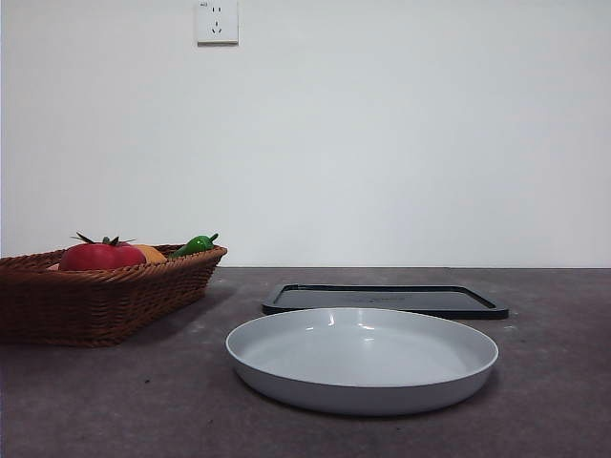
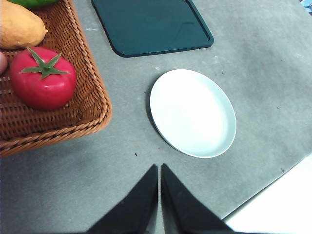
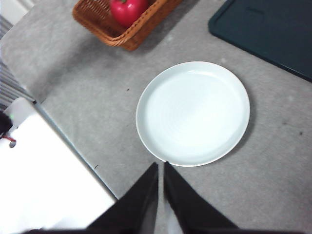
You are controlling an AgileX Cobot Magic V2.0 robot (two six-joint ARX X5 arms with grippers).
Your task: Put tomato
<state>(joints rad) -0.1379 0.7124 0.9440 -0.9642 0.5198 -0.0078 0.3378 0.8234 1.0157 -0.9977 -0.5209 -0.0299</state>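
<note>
A: Both our grippers, left gripper [image 2: 159, 168] and right gripper [image 3: 160, 165], hang clenched and empty above the table.

B: The glossy red round tomato [image 2: 43, 78] sits well apart from us in the brown woven wicker basket [image 2: 92, 105]. We may nudge the orange fruit [image 2: 19, 27] touching it, or clip the rim heading for the pale round plate [image 2: 192, 113].

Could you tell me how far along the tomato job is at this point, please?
Nothing looks done yet. The tomato lies in the basket beside an orange fruit. The plate holds nothing. Nothing is in hand: the left gripper and right gripper hang above the table, jaws shut on nothing. Everything is left: reaching the tomato, grasping it, and putting it down, probably on the plate.
</note>
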